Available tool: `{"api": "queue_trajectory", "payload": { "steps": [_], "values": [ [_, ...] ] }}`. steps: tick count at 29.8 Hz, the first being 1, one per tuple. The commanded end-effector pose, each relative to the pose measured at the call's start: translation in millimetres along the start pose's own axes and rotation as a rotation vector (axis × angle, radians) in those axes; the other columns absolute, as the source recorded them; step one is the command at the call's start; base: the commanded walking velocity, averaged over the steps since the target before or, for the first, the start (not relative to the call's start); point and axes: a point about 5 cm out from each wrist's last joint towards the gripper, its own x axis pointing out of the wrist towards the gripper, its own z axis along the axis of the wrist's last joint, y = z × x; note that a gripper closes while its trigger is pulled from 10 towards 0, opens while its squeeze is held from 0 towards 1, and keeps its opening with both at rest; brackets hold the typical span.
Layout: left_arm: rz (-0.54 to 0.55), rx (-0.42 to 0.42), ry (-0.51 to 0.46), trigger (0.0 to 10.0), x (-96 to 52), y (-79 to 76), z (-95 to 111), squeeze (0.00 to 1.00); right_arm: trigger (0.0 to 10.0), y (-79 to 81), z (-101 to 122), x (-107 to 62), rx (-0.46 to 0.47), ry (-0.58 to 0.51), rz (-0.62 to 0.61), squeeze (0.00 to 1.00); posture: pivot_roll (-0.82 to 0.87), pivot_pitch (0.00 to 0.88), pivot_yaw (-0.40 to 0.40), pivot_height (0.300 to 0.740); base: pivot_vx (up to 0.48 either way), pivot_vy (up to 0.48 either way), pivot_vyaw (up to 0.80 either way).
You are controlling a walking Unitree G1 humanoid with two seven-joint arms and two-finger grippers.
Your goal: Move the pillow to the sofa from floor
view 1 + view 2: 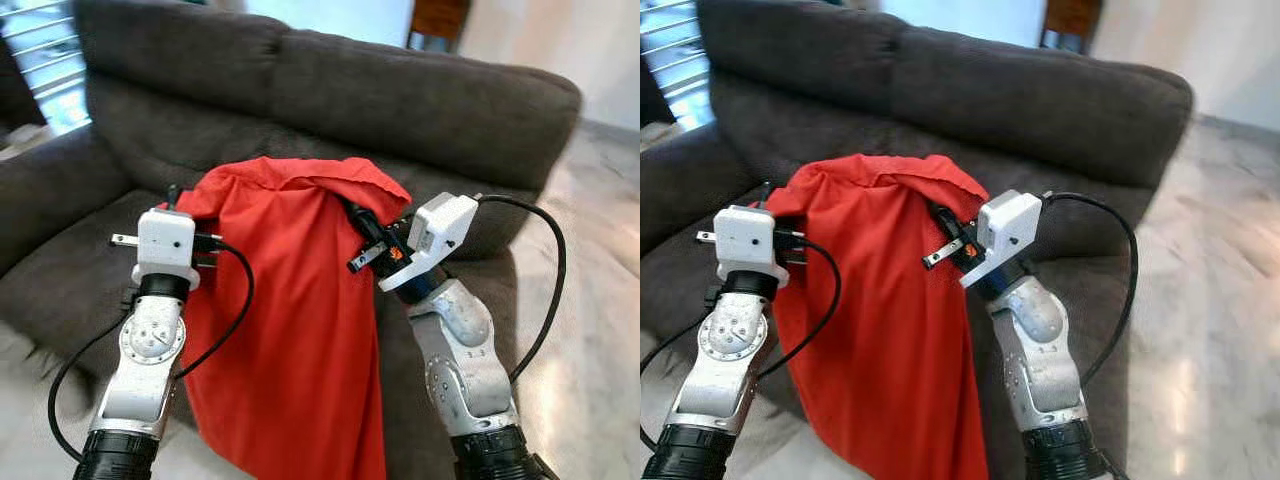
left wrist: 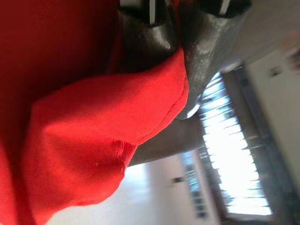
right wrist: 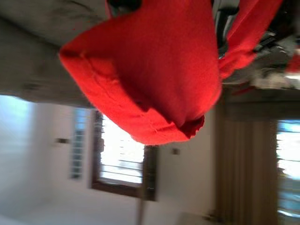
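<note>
A limp red pillow (image 1: 290, 310) hangs in the air in front of the dark grey sofa (image 1: 400, 100), its lower end dangling below the seat's front edge. My left gripper (image 1: 178, 200) is shut on the pillow's upper left corner, and my right gripper (image 1: 365, 238) is shut on its upper right corner. The top of the pillow is level with the foot of the backrest. In the left wrist view red cloth (image 2: 84, 140) bunches against the black fingers (image 2: 145, 28). A folded red corner (image 3: 154, 70) fills the middle of the right wrist view.
The sofa seat (image 1: 70, 270) spreads to the left behind the pillow, with an armrest at the far left. Pale marble floor (image 1: 600, 250) lies to the right. A window with blinds (image 1: 40, 60) is behind the sofa at the upper left.
</note>
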Motion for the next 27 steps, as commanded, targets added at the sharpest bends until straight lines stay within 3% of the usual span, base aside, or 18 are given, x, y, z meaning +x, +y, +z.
{"api": "queue_trajectory", "payload": {
  "steps": [1,12,22,27],
  "values": [
    [-0.017,-0.014,-0.048,10.0,3.8,-5.0,10.1,0.00,10.0,-2.5,11.9,8.5,-0.009,-0.050,-0.003,0.00,0.13,0.070,-0.030,0.740,0.000,0.000,0.00],
    [0.003,-0.030,-0.031,10.0,6.0,1.2,8.5,0.00,10.0,-9.3,7.1,7.6,-0.010,-0.023,-0.053,0.00,0.14,0.073,-0.030,0.740,0.000,0.000,0.00],
    [-0.012,-0.051,-0.015,10.0,5.3,-1.1,7.3,0.00,10.0,-30.8,-2.8,3.0,-0.005,0.043,-0.227,0.00,0.14,0.074,-0.031,0.740,0.000,0.000,0.00],
    [-0.016,-0.053,-0.008,10.0,5.3,-0.9,6.5,0.00,10.0,-37.3,-4.0,2.5,0.011,0.043,-0.283,0.00,0.14,0.074,-0.030,0.740,0.000,0.000,-0.80]
  ]
}}
